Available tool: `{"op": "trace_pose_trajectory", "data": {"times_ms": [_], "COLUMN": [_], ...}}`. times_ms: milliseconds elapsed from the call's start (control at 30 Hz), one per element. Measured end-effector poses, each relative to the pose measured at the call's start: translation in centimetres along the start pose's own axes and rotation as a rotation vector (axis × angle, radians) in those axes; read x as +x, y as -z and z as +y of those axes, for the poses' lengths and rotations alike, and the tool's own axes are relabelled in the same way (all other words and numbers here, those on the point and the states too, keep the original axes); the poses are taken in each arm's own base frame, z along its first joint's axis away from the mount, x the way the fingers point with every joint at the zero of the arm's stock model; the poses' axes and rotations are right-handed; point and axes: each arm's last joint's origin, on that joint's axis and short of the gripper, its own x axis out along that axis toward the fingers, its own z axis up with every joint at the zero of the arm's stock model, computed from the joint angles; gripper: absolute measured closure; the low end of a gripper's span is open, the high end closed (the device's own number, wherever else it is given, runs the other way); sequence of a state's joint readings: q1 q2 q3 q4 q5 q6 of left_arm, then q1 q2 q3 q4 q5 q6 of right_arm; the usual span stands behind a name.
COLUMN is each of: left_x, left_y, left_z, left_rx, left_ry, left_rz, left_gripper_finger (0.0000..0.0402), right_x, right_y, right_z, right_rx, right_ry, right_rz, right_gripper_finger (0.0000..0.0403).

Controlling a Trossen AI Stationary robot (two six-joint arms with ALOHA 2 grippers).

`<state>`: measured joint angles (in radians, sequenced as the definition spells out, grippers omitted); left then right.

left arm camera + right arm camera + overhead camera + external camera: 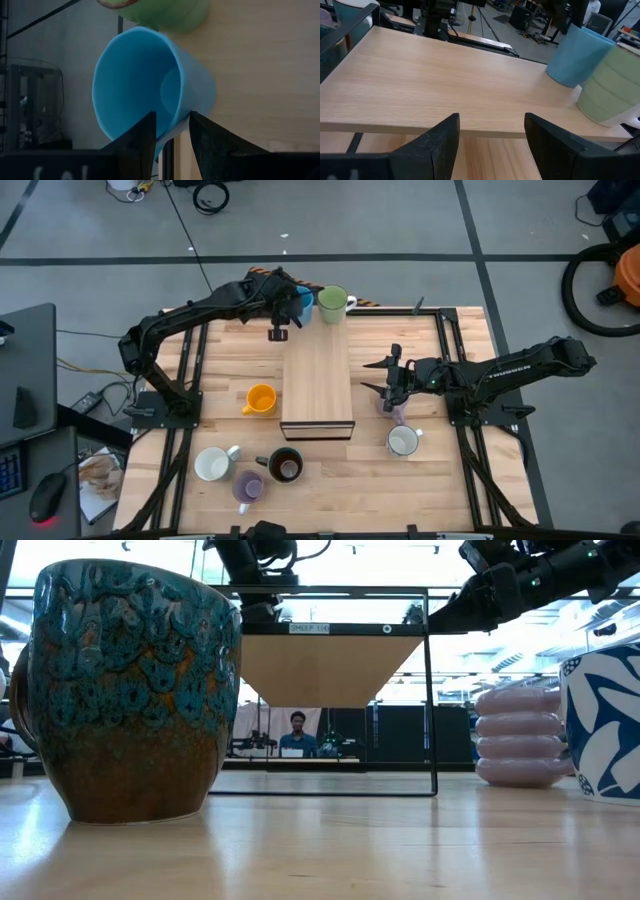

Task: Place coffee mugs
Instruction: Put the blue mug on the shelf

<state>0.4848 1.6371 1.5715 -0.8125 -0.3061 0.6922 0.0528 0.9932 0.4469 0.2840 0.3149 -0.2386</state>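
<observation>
Pale matt wooden shelf (445, 80), glossy mottled-glaze brown mug (125, 690), smooth blue mug (150, 85).

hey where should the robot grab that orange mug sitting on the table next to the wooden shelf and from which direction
Grip the orange mug by its rim wall, coming straight down from above. It stands upright with its mouth open to the top, so one finger can go inside and one outside. Pick the rim side away from the handle, which points to the table's left edge; the wooden shelf crowds the other side, so this is only likely best.
</observation>
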Motion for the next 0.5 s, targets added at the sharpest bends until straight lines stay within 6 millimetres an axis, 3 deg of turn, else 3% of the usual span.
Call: {"op": "trace_pose_trajectory", "data": {"times_ms": [500], "left_x": [-0.34], "left_y": [-0.45], "left_z": [-0.55], "left_rx": [0.051], "left_ry": [-0.011], "left_rz": [0.001], "left_gripper_finger": [0.0279], "right_x": [0.00], "right_y": [0.01], "right_z": [0.01], "right_rx": [0.000], "right_ry": [-0.002], "right_rz": [0.000], "right_gripper_finger": [0.0174]}}
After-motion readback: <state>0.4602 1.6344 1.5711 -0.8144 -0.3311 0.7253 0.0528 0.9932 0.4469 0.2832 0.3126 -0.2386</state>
